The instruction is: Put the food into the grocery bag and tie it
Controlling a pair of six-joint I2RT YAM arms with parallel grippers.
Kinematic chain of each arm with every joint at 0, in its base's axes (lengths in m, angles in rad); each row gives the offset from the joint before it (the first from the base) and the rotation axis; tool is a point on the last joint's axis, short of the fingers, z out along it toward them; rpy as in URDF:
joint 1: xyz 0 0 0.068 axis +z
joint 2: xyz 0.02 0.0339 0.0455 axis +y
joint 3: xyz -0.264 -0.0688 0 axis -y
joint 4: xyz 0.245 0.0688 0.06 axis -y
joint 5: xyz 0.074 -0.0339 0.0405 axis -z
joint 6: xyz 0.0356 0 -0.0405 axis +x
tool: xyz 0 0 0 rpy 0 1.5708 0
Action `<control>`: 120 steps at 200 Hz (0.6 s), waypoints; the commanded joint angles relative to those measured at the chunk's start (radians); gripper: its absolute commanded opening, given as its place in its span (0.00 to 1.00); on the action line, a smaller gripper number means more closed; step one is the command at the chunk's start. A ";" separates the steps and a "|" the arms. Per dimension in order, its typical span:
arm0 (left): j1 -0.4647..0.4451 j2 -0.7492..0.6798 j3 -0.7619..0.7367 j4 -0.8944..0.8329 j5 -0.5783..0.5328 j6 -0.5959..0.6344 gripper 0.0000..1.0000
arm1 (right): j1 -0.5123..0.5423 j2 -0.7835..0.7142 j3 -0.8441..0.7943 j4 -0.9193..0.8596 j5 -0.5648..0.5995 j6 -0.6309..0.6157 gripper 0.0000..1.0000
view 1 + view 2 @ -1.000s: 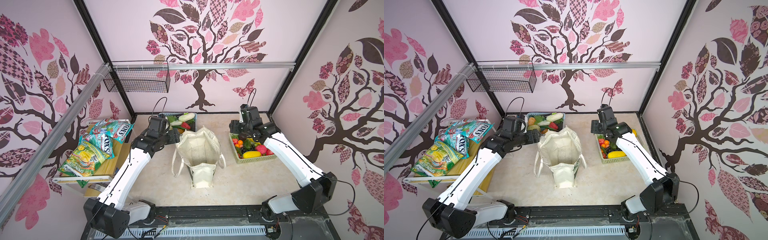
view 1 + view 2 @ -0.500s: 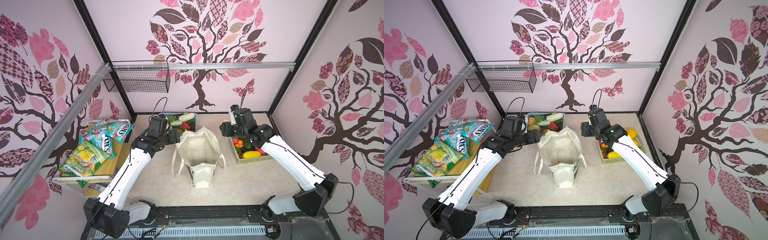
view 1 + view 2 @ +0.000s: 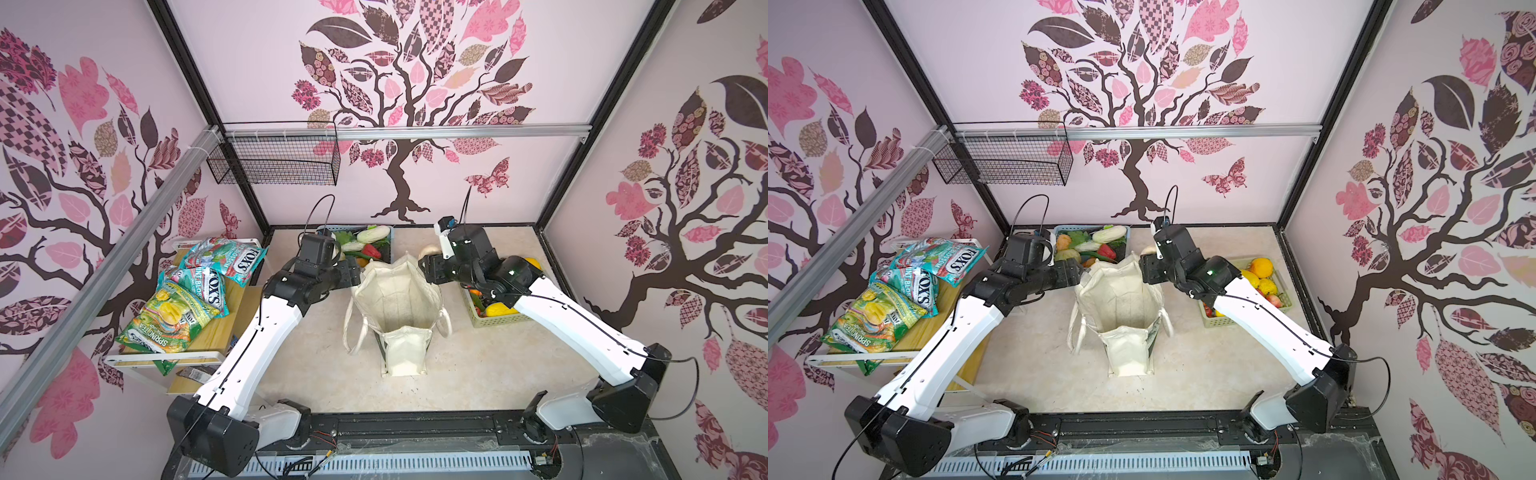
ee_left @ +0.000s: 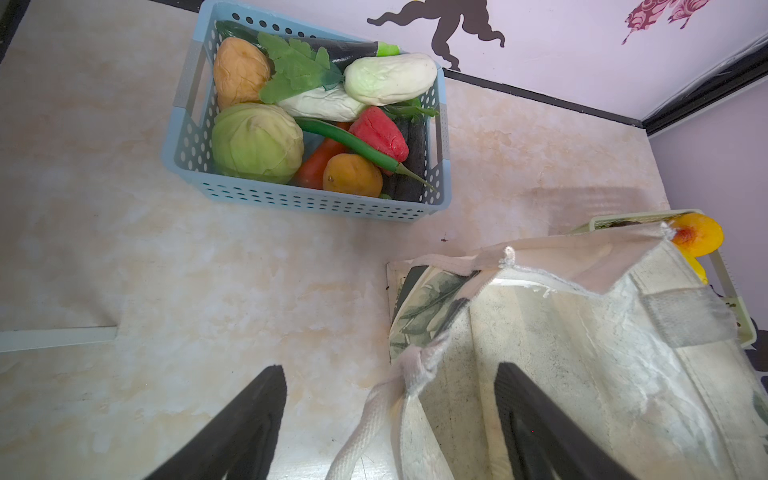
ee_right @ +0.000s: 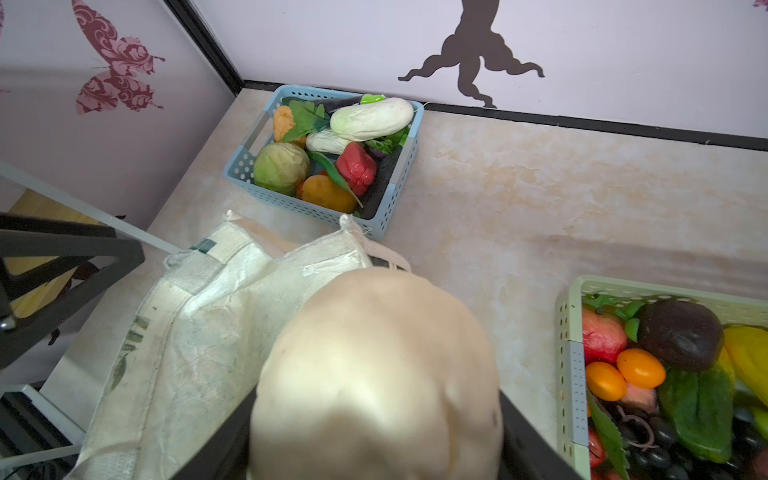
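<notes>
The grocery bag (image 3: pixel 399 299) (image 3: pixel 1121 299) stands open in the middle of the table, its handles hanging down outside. My left gripper (image 4: pixel 390 395) (image 3: pixel 357 272) is open; its jaws straddle the bag's left rim and a handle (image 4: pixel 374 415) without touching. My right gripper (image 5: pixel 376 424) (image 3: pixel 424 266) is shut on a pale beige round piece of food (image 5: pixel 374 365) (image 3: pixel 1148 250), held at the bag's far right rim (image 5: pixel 291 253). More food, such as a green cabbage (image 4: pixel 257 143) and a red pepper (image 4: pixel 378 133), fills the blue basket (image 4: pixel 291 199).
A pale green basket (image 5: pixel 573 353) (image 3: pixel 494 322) of fruit sits right of the bag under the right arm. The blue basket (image 3: pixel 388 232) stands behind the bag by the back wall. Snack packets (image 3: pixel 187 299) lie on a wooden shelf at the left. A wire basket (image 3: pixel 274 162) hangs above.
My right arm has swung left from above the green basket to the bag's rim, carrying the beige food. The left arm has stayed still.
</notes>
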State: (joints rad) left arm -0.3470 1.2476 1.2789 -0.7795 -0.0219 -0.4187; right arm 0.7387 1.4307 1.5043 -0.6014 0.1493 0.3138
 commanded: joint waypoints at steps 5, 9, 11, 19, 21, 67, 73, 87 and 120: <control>-0.003 -0.015 -0.021 0.008 -0.007 -0.001 0.83 | 0.035 0.025 0.056 0.012 0.007 -0.002 0.63; -0.004 -0.015 -0.021 0.008 -0.008 -0.001 0.83 | 0.040 0.027 0.055 0.013 0.008 -0.002 0.63; -0.003 -0.015 -0.021 0.009 -0.007 -0.002 0.83 | 0.041 0.028 0.056 0.012 0.008 -0.002 0.63; -0.004 -0.015 -0.023 0.008 -0.007 -0.002 0.83 | 0.052 0.034 0.057 0.013 0.008 -0.002 0.63; -0.004 -0.014 -0.023 0.009 -0.008 -0.002 0.83 | 0.055 0.034 0.058 0.014 0.008 -0.002 0.63; -0.004 -0.015 -0.027 0.009 -0.010 0.000 0.83 | 0.101 0.066 0.056 0.017 -0.005 -0.005 0.63; -0.004 -0.016 -0.027 0.009 -0.010 0.000 0.82 | 0.108 0.068 0.052 0.018 -0.008 -0.006 0.63; -0.004 -0.014 -0.029 0.010 -0.010 -0.001 0.83 | 0.119 0.077 0.043 0.026 -0.024 -0.009 0.63; -0.004 -0.014 -0.034 0.013 -0.011 -0.002 0.83 | 0.142 0.085 0.003 0.067 -0.073 -0.004 0.63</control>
State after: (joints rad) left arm -0.3477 1.2476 1.2739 -0.7795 -0.0242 -0.4191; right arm 0.8635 1.4982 1.5234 -0.5770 0.1196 0.3122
